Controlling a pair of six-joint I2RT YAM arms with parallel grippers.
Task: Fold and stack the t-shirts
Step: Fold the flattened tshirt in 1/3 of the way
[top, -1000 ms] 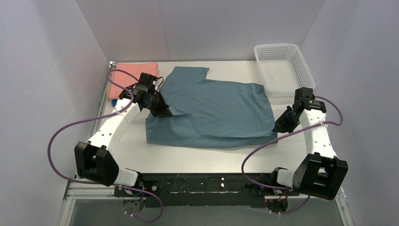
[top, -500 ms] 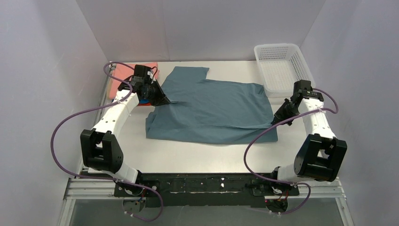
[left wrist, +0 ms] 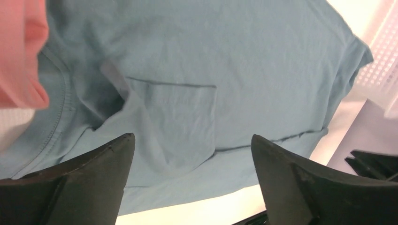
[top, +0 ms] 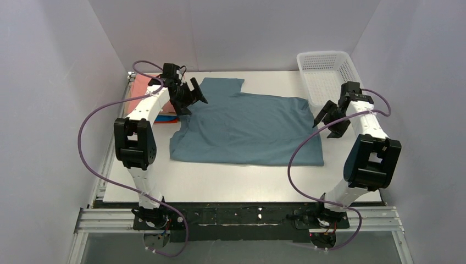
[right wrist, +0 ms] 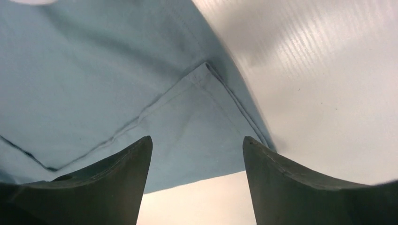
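A blue-grey t-shirt [top: 247, 129] lay partly folded at the centre of the bench [top: 220, 181], beside a stack of folded shirts [top: 144, 88] at upper left. A careless pinch could catch only one layer and drag the fold apart. The left hand [top: 192, 102] hovered above the collar side and the right hand [top: 327, 124] above the right-edge corner, both raised, fingers apart, holding nothing.

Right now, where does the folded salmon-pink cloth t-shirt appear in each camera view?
Top external: the folded salmon-pink cloth t-shirt lies at the far left.
Left wrist: it fills the upper left corner.
Right wrist: it is not in this view.
Shared landmark: the large dusty blue-grey t-shirt, seen in all three views.
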